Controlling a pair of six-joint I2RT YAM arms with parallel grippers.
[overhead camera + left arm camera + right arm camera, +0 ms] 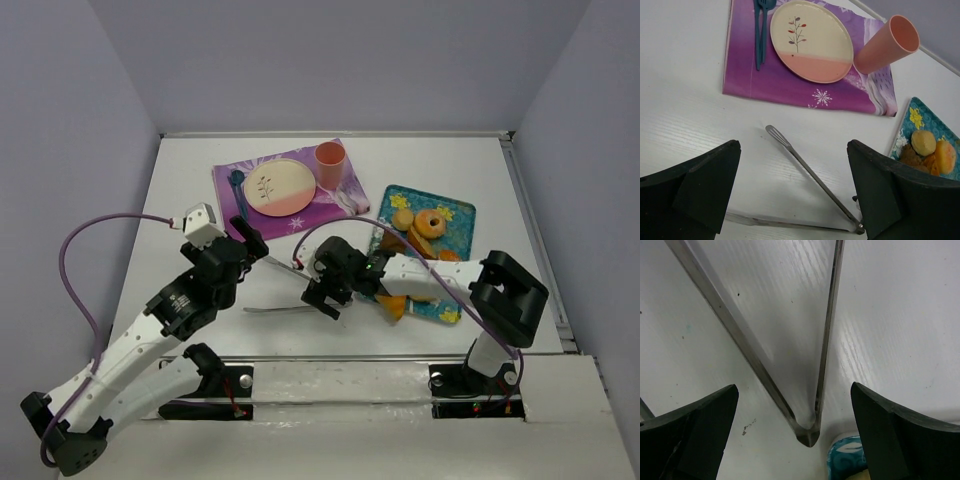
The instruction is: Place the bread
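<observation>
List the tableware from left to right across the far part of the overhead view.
Blue cutlery → plate → pink cup → teal tray.

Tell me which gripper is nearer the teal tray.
Right. The right gripper hangs just left of the teal tray, above the tongs' hinge; the left gripper is farther left, near the purple placemat.
</observation>
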